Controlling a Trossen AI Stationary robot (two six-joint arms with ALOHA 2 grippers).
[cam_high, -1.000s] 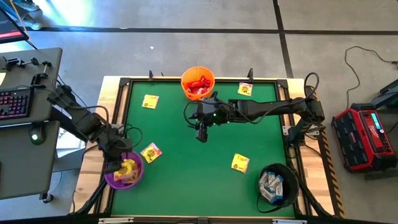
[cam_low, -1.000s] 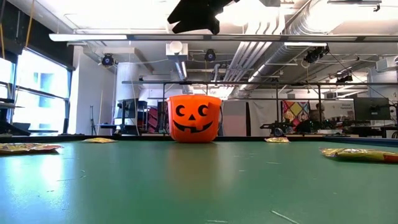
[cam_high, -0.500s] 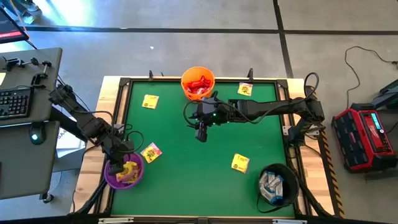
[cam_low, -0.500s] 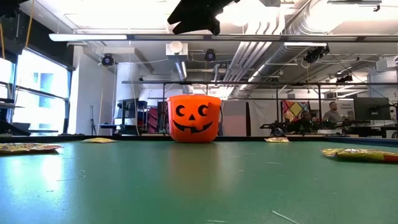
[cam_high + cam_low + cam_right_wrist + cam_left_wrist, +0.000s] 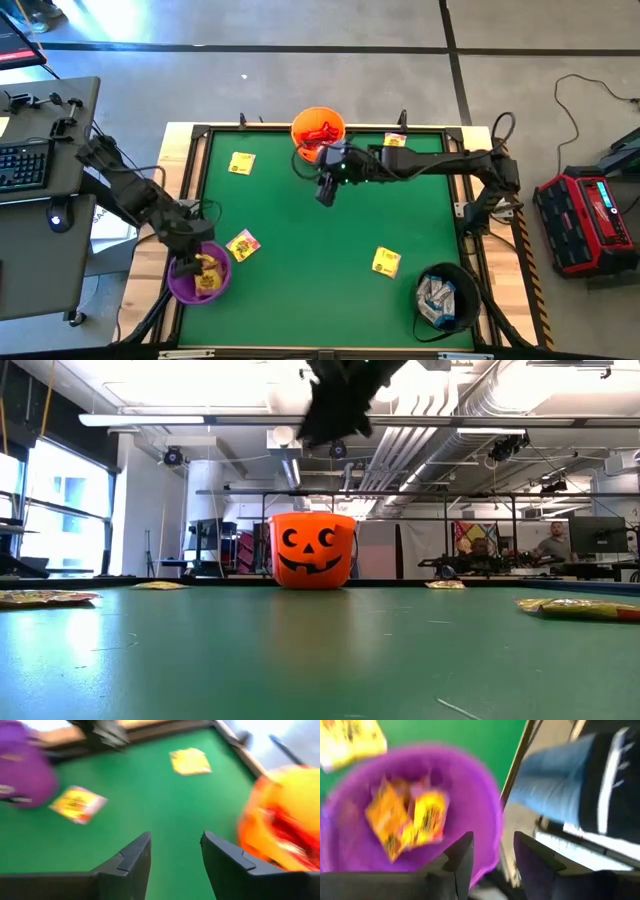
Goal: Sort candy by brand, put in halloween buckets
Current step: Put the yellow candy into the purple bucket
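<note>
Two grippers were in view, both parted and empty. The left gripper point(image 5: 487, 855) hung directly over the purple bucket point(image 5: 197, 277), fingers apart with nothing between them; yellow candy point(image 5: 407, 817) lay in the bucket below, which suggests a release position. One yellow packet point(image 5: 243, 245) lay on the table point(image 5: 300, 260) just beside that bucket. The right gripper point(image 5: 326, 192) was raised above the table beside the orange bucket point(image 5: 318, 130), fingers point(image 5: 132, 857) spread, holding nothing; red candy filled that bucket. Further from it, yellow packets lay loose at point(image 5: 386, 262), point(image 5: 241, 163) and point(image 5: 394, 143). The black bucket point(image 5: 446, 297), well apart, held white-blue candy. Four yellow packets remained unsorted.
</note>
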